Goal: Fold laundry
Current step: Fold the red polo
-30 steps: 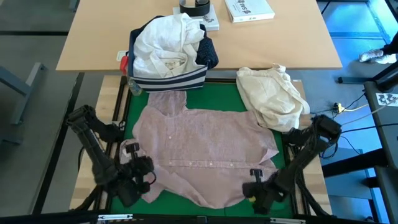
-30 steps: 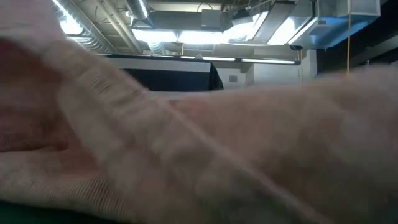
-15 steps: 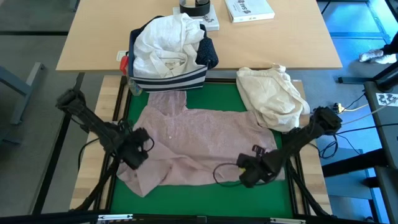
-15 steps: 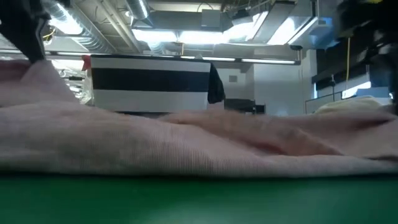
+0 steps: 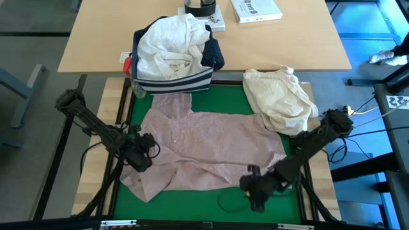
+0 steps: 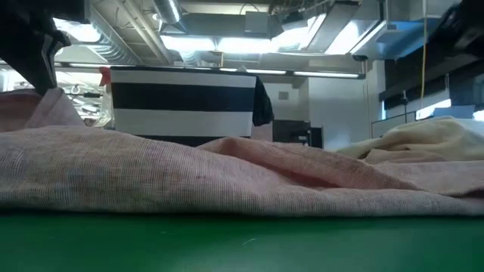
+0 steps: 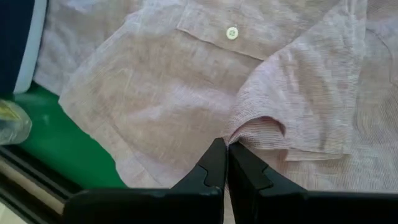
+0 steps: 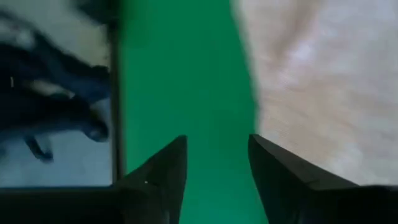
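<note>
Your pale pink top [image 5: 204, 150] lies on the green mat [image 5: 192, 207], long axis left-right, a sleeve toward the bin [image 5: 172, 82]; left gripper [image 5: 142, 155] pinches its fold, right gripper [image 5: 254, 190] parted, empty

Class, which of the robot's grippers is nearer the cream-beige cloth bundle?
Right. The right gripper moves above the green mat below the cream-beige cloth bundle; the left gripper pinches the pink top across the mat, farther away.

Bare green mat [image 5: 192, 201] lies free at front; pink top [image 5: 211, 147] fills the middle.
</note>
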